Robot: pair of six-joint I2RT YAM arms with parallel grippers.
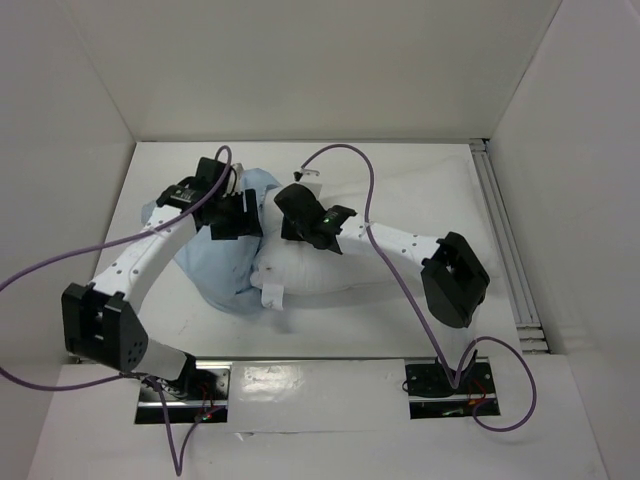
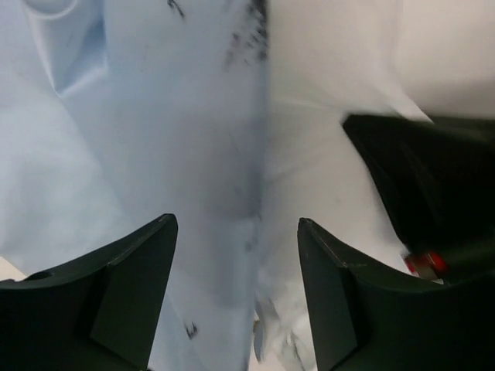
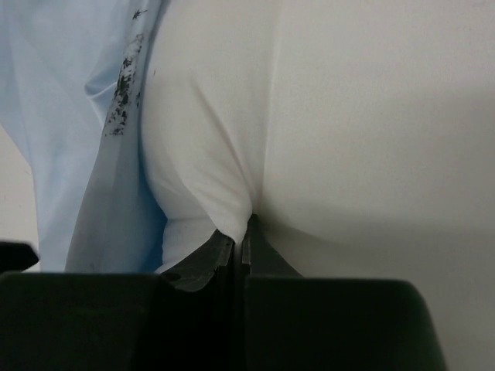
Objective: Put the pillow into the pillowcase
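Pinching a fold of the pillow (image 3: 348,116), the right gripper (image 3: 240,249) has its jaws closed tight, with white fabric bunched into the seam between them. In the top view the pillow (image 1: 345,268) lies plump and wrinkled on the white table (image 1: 420,180). The right gripper (image 1: 316,232) sits on the pillow's far-left part.

The pillowcase (image 1: 210,265) is a crumpled light blue heap touching the pillow's left end and spreading away from it to the left. Can't tell whether any of the pillow is inside it. In the right wrist view, the pillowcase edge (image 3: 116,100) with dark specks lies right against the pillow's left side.

The left gripper (image 1: 237,215) is over the pillowcase, just left of the pillow. In the left wrist view the left gripper (image 2: 236,294) has its jaws spread wide and grips nothing. Blue pillowcase cloth (image 2: 116,154) lies under and between the fingers (image 2: 131,294). The dark body of the right gripper (image 2: 433,185) shows on the pillow side, near the left one but apart.
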